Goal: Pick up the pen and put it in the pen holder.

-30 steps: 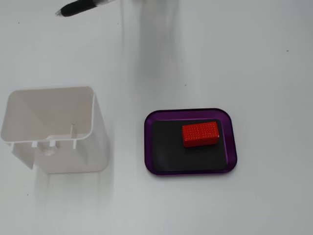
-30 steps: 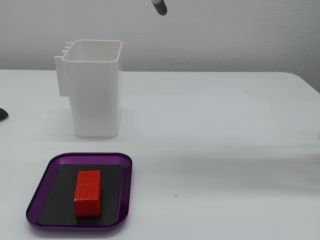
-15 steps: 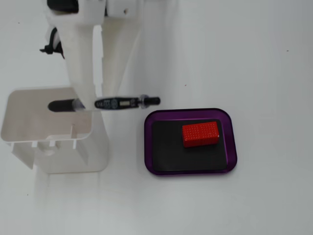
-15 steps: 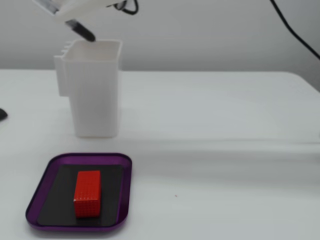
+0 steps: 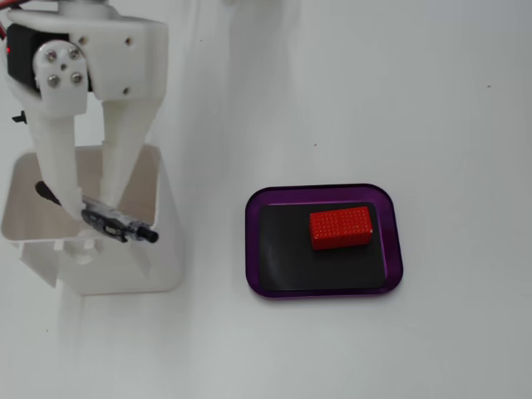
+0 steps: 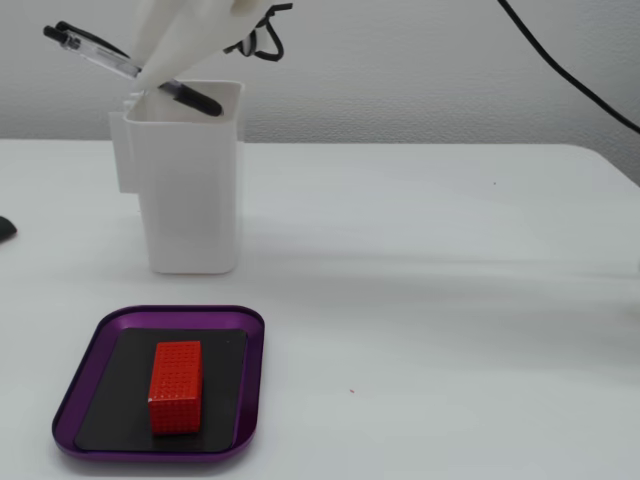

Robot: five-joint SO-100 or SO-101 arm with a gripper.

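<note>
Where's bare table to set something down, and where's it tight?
Free: the wide table stretch right of the purple tray and the white pen holder in the front-facing fixed view. Tight: above the holder, where the gripper holds the pen. A red block takes part of the tray.

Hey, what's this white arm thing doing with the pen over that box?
The robot arm's gripper is shut on a pen and holds it tilted above the open top of the white pen holder. The pen's dark tip sits about level with the holder's rim, so it is not dropped in yet. Nearby, a red block lies untouched on a purple tray.
</note>
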